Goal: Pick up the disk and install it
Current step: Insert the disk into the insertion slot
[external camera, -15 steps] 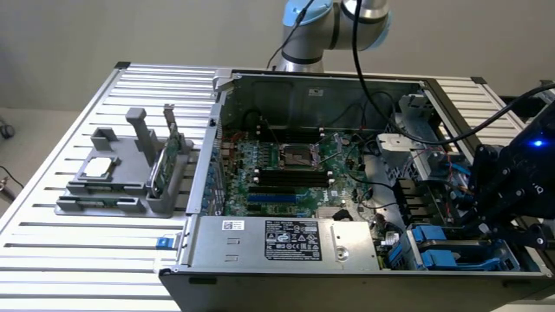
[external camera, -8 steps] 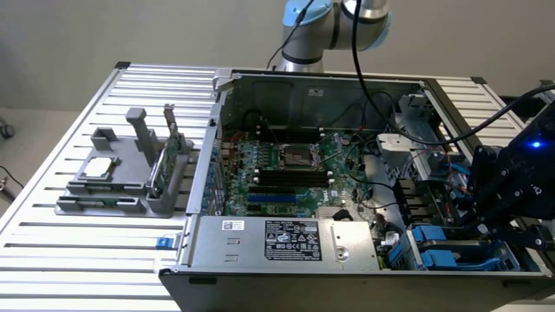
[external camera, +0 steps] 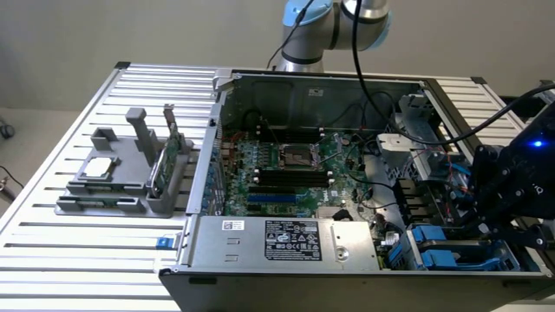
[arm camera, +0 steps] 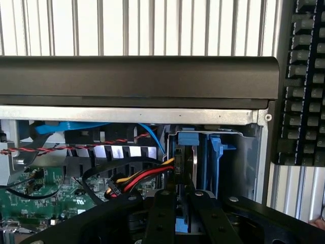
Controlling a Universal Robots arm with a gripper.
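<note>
The disk [arm camera: 186,165] stands on edge in the drive bay at the corner of the open computer case [external camera: 260,273]. Its dark narrow side and blue carrier frame face the wrist camera. My gripper [arm camera: 182,203] is shut on it, with one black finger [arm camera: 161,216] on each side and a strip of blue showing between them. In the exterior view the gripper [external camera: 490,224] hangs over the blue drive bay [external camera: 433,252] at the case's near corner, on the exterior view's right, and its body hides the disk there.
Red, yellow and black cables [arm camera: 137,178] run close beside the bay. Another blue carrier [arm camera: 217,162] sits in the adjacent slot. A keyboard [arm camera: 304,81] lies outside the case wall. A grey holder [external camera: 117,188] with a chip and a green card stands on the exterior view's left.
</note>
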